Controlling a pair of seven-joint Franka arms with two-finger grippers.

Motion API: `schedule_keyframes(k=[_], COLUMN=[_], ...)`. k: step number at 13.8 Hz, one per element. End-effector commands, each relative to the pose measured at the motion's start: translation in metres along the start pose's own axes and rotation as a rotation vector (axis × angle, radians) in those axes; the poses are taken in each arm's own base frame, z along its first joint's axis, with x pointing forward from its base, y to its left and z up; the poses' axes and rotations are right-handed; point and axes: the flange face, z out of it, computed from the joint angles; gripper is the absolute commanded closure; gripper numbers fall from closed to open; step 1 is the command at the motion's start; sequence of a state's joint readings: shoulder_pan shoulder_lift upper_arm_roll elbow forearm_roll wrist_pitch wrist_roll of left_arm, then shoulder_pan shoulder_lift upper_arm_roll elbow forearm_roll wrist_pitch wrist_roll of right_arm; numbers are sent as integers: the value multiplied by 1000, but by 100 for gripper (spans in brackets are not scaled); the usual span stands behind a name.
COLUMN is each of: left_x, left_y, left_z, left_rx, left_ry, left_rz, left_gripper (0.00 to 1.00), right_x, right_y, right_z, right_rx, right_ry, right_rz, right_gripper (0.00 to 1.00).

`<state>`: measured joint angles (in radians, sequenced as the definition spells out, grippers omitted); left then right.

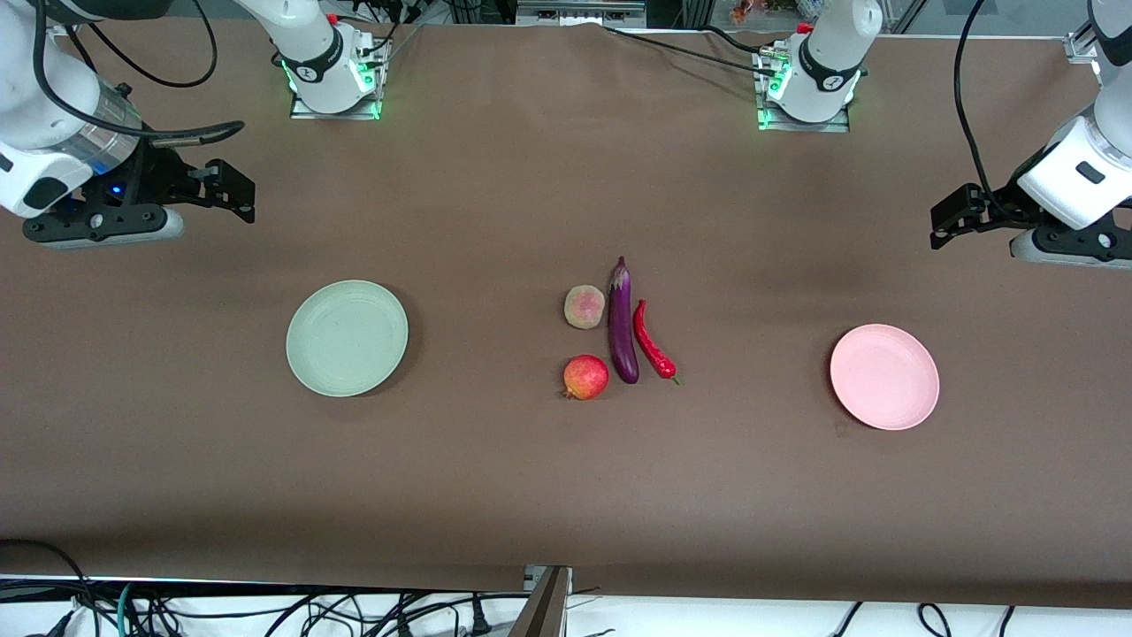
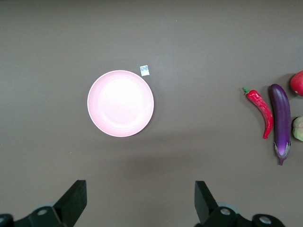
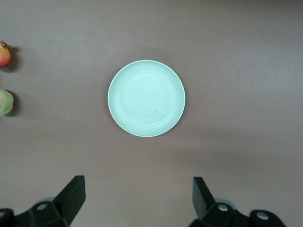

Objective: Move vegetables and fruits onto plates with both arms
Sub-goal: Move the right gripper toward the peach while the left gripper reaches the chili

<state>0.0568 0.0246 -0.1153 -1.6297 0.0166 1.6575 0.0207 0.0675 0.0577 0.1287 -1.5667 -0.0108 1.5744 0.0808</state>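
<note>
While both arms are waiting high with jaws spread wide, left gripper (image 2: pixel 137 201) near the pink plate (image 1: pixel 884 377), right gripper (image 3: pixel 137 201) near the green plate (image 1: pixel 347 338), the eggplant (image 1: pixel 622 323), chili (image 1: pixel 653 342), peach (image 1: pixel 585 307) and pomegranate (image 1: pixel 585 377) are lying tightly clustered mid-table; fingers reaching for one are risking nudging another, sending round fruits rolling.

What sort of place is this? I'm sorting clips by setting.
Likely a robotics lab bench: two arms bolted to a brown table, loose cables along its edge, and staged props, a pale green plate, pale pink plate, eggplant.
</note>
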Motion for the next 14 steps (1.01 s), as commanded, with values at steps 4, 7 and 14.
schedule_keyframes(k=[4,7,14], left_x=[3,3,39], left_y=[-3,-3,53], left_z=[-5,-4,153], left_rx=[13,13,-101], left_ry=[-8,-11,-351], left_rz=[-2,-3,56], left_gripper=[0,0,0], right_x=[0,0,1], right_y=[15,15,11], right_z=[-5,-5,-4], right_rx=[-9,-9,-9], right_ry=[-9,-9,0], right_rz=[41,41,59], right_gripper=[0,0,0])
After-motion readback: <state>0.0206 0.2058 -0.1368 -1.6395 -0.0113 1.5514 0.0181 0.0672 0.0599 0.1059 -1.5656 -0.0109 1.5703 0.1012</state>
